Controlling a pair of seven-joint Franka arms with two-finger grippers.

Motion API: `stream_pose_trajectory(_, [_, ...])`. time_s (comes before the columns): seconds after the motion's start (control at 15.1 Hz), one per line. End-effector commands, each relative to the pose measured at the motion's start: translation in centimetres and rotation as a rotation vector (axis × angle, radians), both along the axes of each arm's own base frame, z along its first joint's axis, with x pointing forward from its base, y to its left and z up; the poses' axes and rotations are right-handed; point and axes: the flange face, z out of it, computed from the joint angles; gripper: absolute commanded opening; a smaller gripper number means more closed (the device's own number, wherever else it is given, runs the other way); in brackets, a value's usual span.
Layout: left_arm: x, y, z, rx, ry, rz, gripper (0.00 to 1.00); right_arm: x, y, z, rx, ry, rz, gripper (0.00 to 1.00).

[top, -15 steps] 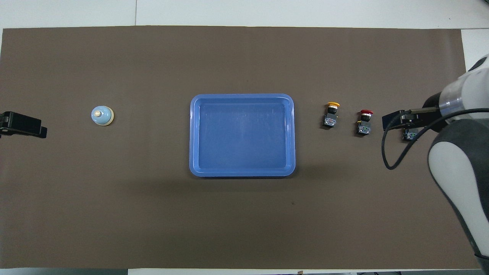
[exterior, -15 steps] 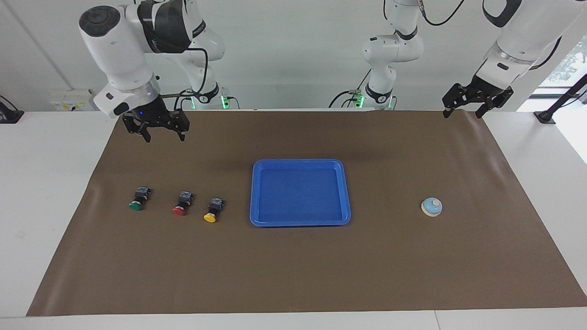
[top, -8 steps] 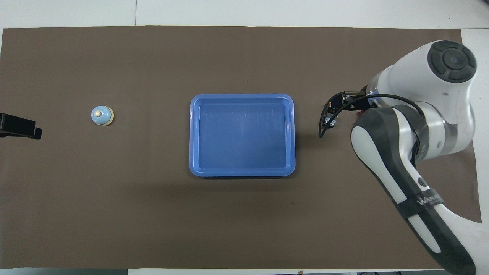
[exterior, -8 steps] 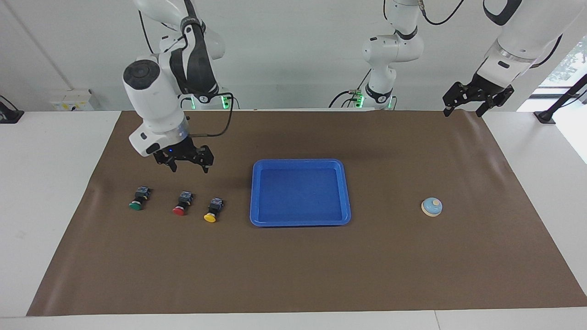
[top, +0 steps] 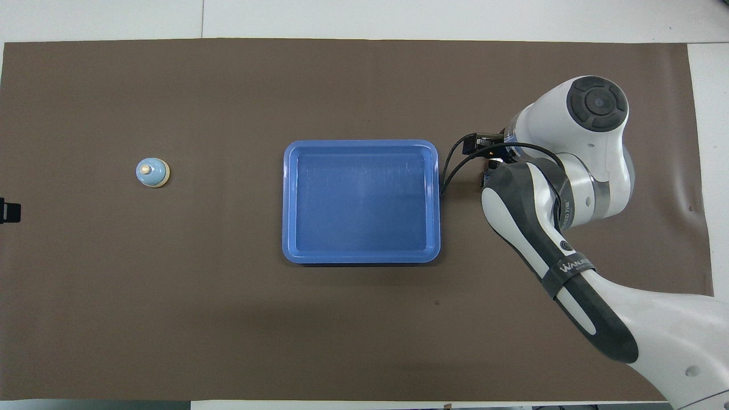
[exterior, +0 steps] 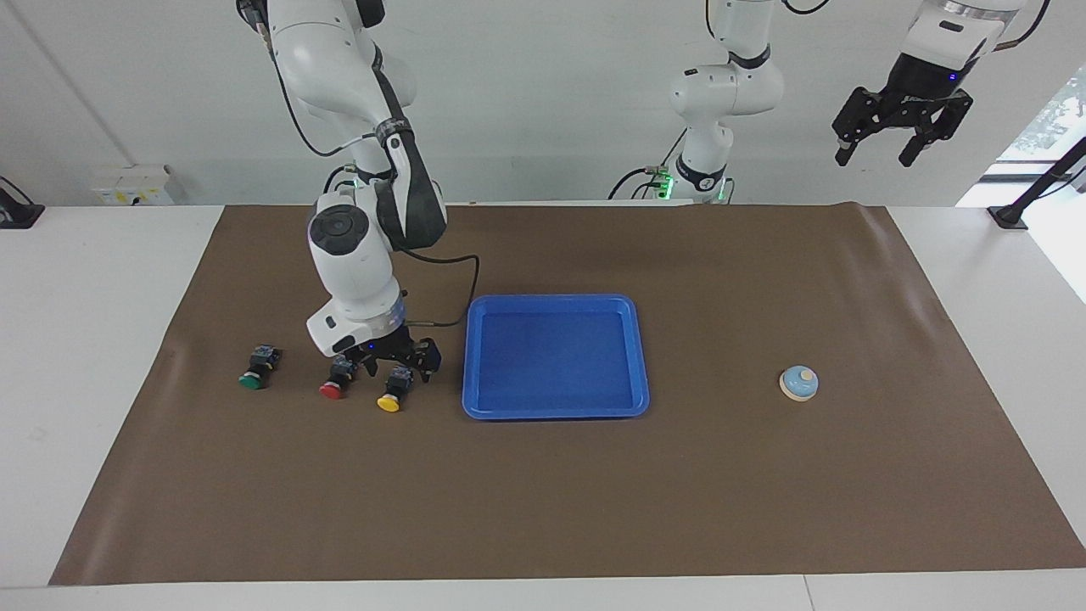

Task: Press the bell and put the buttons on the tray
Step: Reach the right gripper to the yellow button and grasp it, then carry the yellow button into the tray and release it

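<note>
I am watching the right gripper [exterior: 397, 367] hanging low over the yellow button [exterior: 393, 389], fingers spread wide and holding nothing; from the facing view I cannot tell whether a fingertip is touching the black body. The left gripper [exterior: 888, 127] is waiting high by the middle of the table's edge at the left arm's end, fingers wide and empty as well.

The three buttons are lying in a row toward the right arm's end of the table, tipped on their sides with caps pointing away from the robots: green button [exterior: 255, 370] closest to that end, red button [exterior: 338, 377] in the middle, yellow beside the tray [exterior: 628, 356] but apart from it. The tray is sitting at mid-table, nothing in it; the bell [exterior: 798, 383] is standing alone toward the left arm's end, apparently not yet pressed.

Handling, as I judge it: the buttons are looking light and rigid; the round caps would be slipping between flat fingers, so I am favouring the squarish black body, gripped across its flat sides. Lying loose, a button is likely to roll or skid if nudged; red is close enough to be bumped.

Surface: a brown mat [exterior: 543, 509] is covering most of the table, smooth, slightly rippled at its ends; white wall and plain bright room.
</note>
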Motion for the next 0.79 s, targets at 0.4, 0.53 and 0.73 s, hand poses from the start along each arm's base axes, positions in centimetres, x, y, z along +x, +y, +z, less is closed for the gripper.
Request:
stream_pose_trajectory(0.4, [-0.3,0.2,-0.3,-0.014,0.012,0.0,1.0,-0.7,-1.2,-4.0,-0.014,0.031,-0.079,1.0])
stream_pose_trajectory(0.53, [-0.2,0.1,-0.4,-0.014,0.014,-0.001,1.0,-1.2,-1.4,-4.7,-0.014,0.024,-0.075,1.0])
stream_pose_trajectory(0.73, [-0.3,0.2,-0.3,-0.014,0.012,0.0,1.0,-2.0,-1.7,-5.6,-0.011,0.01,-0.075,1.0])
